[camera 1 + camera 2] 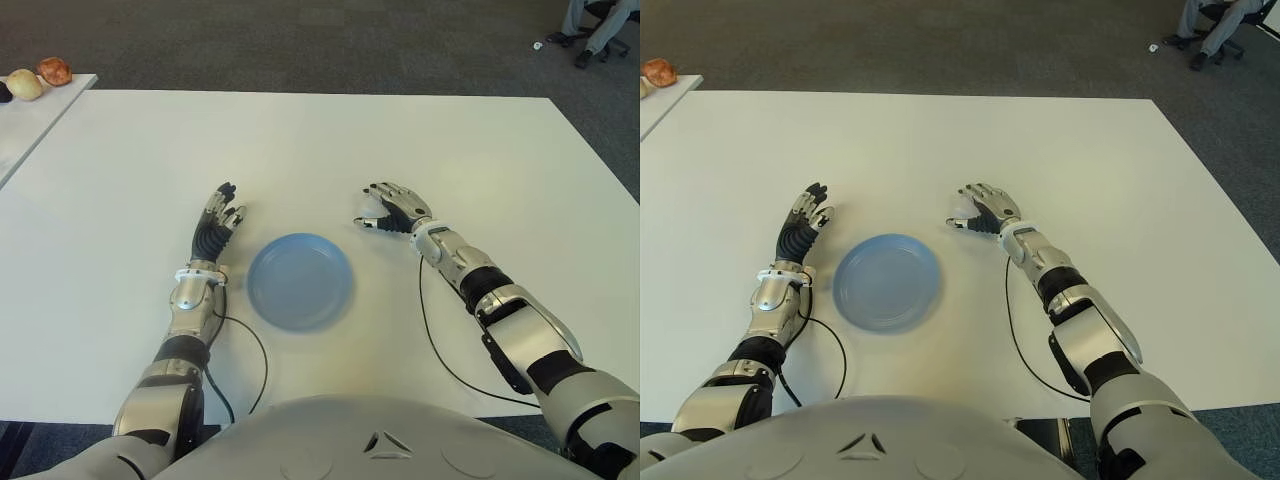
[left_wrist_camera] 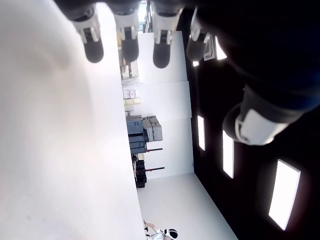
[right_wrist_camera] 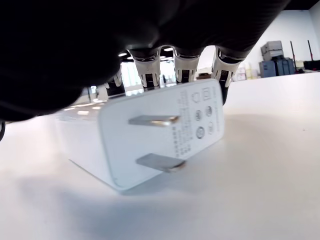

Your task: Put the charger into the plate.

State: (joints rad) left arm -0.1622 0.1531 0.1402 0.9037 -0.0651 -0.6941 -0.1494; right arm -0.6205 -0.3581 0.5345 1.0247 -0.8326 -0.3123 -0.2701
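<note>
Right robot hand (image 1: 392, 210) open at white charger (image 3: 155, 132) on desk (image 1: 300, 140), fingers touching it, just right of blue plate (image 1: 299, 280). Charger's prong face has small marks, unreadable. Left robot hand (image 1: 218, 220) left of plate, fingers spread, empty.

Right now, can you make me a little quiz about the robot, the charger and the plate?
1. True or false: the charger already lies in the blue plate.
2. Which hand is on the charger? A) left hand B) right hand C) neither
3. Fill in: the plate sits on the white table ______ the two hands.

Key
1. False. The charger is on the table, under the fingers of the right hand, to the right of the plate.
2. B. The left hand holds nothing, fingers stretched out, left of the plate.
3. Between.
</note>
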